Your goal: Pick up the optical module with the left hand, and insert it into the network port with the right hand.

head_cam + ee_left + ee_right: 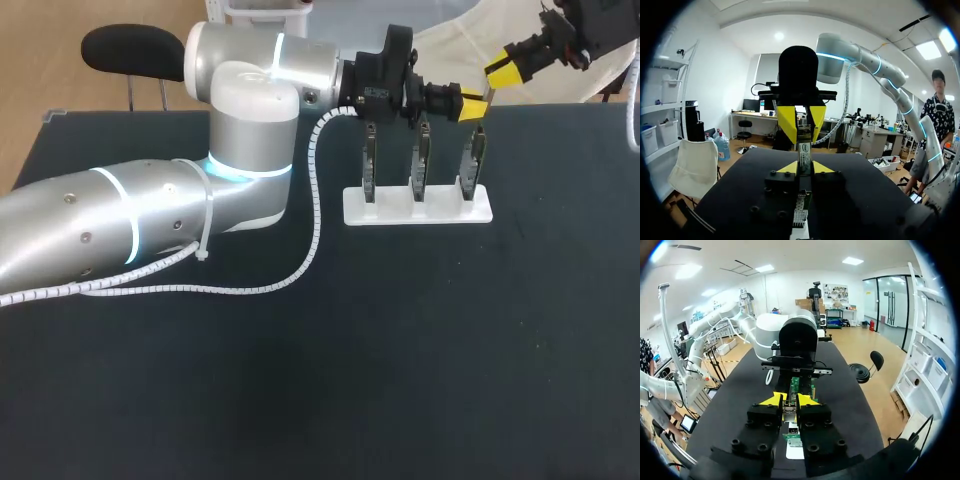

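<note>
— Head view?
— Upper right of frame: left gripper (470,106) and right gripper (503,70) close together above the white rack (440,211).
— Wrist views?
— Left's: it clamps the module (804,152). Right's: it clamps the module too. Pickup looks done; handover and insertion remain.

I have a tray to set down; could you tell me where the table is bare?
Bare: the wide table stretch in front of the white rack, and the strip right of it. Crowded: over the rack, where left pincer and right pincer meet, and the left side under the left arm and cable.
</note>
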